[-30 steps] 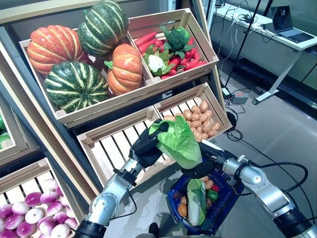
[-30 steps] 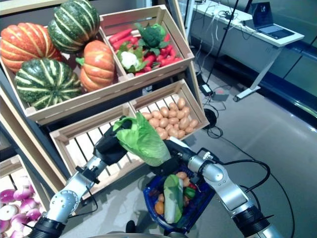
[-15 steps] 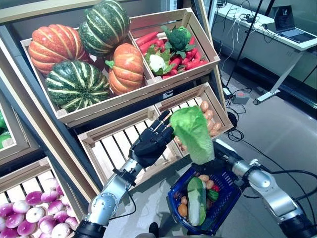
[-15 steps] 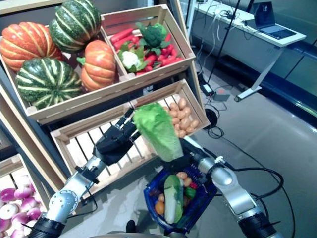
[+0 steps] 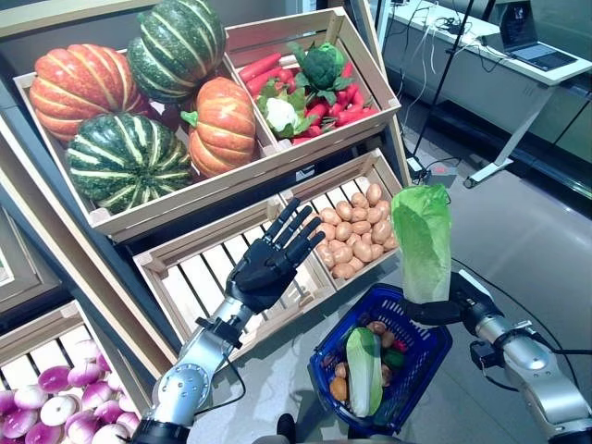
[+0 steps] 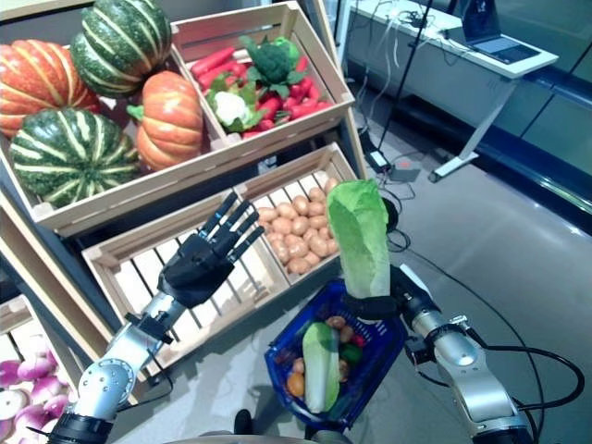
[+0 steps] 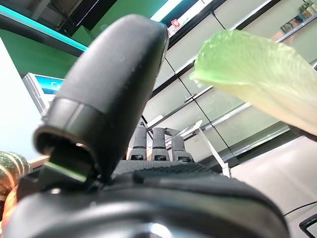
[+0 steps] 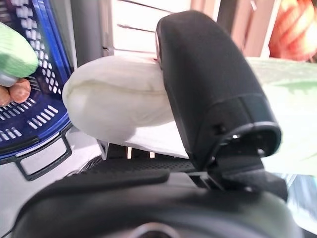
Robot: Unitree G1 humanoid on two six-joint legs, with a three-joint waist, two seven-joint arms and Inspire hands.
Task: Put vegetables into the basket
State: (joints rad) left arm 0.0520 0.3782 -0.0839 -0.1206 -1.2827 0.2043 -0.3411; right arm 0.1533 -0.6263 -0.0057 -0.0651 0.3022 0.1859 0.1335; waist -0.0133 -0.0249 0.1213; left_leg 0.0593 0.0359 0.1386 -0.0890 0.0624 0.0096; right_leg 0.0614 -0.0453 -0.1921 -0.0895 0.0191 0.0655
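Observation:
A green cabbage point(image 5: 422, 240) stands upright in the air, its pale stem end clamped in my right hand point(image 5: 437, 311) just above the far right rim of the blue basket point(image 5: 421, 375). In the right wrist view the thumb point(image 8: 208, 84) presses on the white stem point(image 8: 114, 109). The basket on the floor holds another long cabbage point(image 5: 363, 368) and small vegetables. My left hand point(image 5: 264, 268) hovers open with straight spread fingers over the empty slatted crate point(image 5: 208, 277), apart from the cabbage.
Shelf crates hold pumpkins point(image 5: 129, 157), carrots with broccoli and cauliflower point(image 5: 305, 88), potatoes point(image 5: 356, 240) and purple turnips point(image 5: 55, 412). A desk with a laptop point(image 5: 532, 42) stands at the back right.
My right hand has carried the cabbage to the right, away from the left hand and over the basket's right side. The left hand's fingers have straightened and spread. The camera shifted slightly.

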